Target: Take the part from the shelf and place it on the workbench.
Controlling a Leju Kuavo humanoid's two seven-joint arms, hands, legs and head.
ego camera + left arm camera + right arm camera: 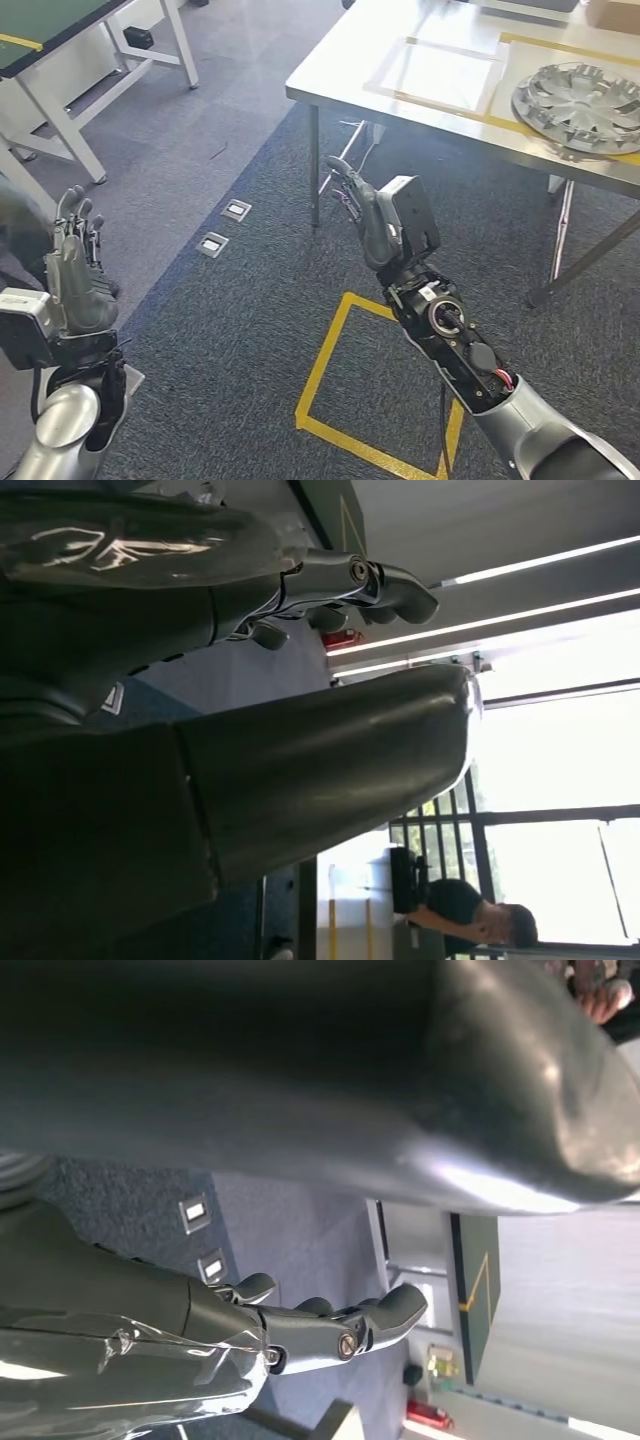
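Observation:
A round silver part shaped like a wheel cover (585, 106) lies on the workbench (355, 70) at the upper right, inside a yellow-taped area. My right hand (361, 212) is raised over the carpet just left of and below the bench's front edge, fingers apart and holding nothing. My left hand (75, 265) stands upright at the lower left, fingers together and pointing up, also with nothing in it. In the left wrist view the left hand (355, 585) shows extended fingers with nothing held. The right wrist view shows the right hand's fingers (332, 1325) stretched out over the carpet.
A green-topped table on white legs (45, 60) stands at the upper left. Two floor sockets (225, 227) sit in the carpet. A yellow tape square (343, 370) marks the floor. The bench leg (314, 165) stands close to my right hand. A seated person (468, 915) appears in the left wrist view.

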